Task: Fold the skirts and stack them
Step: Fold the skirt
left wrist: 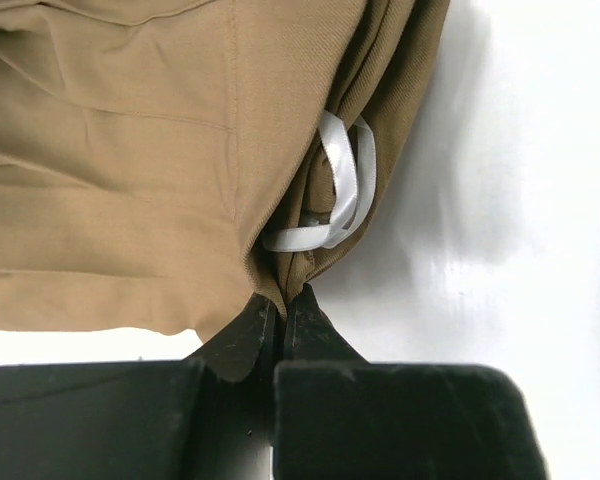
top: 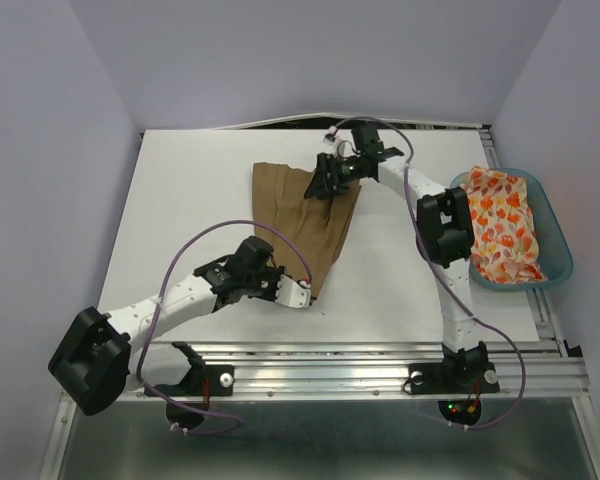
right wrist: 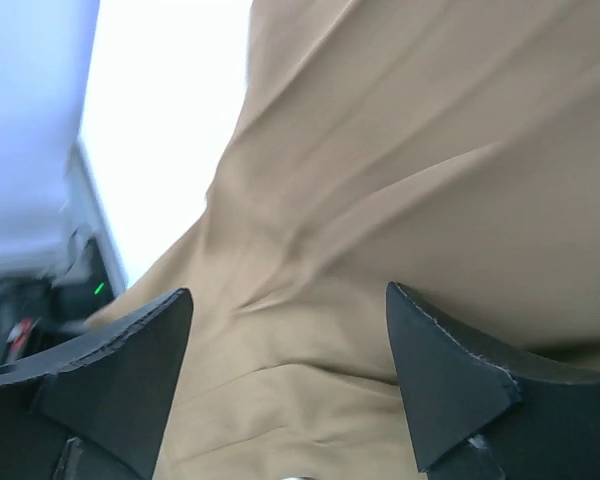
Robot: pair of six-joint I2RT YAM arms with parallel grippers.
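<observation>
Fingertips (left wrist: 258, 325) of left gripper (top: 302, 292): pressed tight together on a thin fold of cloth at the near, narrow end of tan-brown skirt (top: 305, 215), just below white ribbon loop (left wrist: 345, 190) sewn inside the edge. Pinch set at the very tip, presumably as a corner hold for carrying that end over in a fold.

Right gripper (right wrist: 288, 293): jaws spread wide over the far, broad end of the same garment, nothing clamped between them. Contact with the cloth not determinable from the wrist view. Probably poised to seize the far edge, for handling both ends as a pair.

Tan-brown skirt: laid lengthwise on white table (top: 190, 200), tapering toward the arm bases, rumpled into long creases, not yet a neat packet.

Printed skirt (top: 500, 225): cream with orange and red leaves, bunched in teal tub (top: 525, 284) at the right, well apart from the first garment, untouched by either arm. Apparently parked there pending a flat, folded base for the stack.
</observation>
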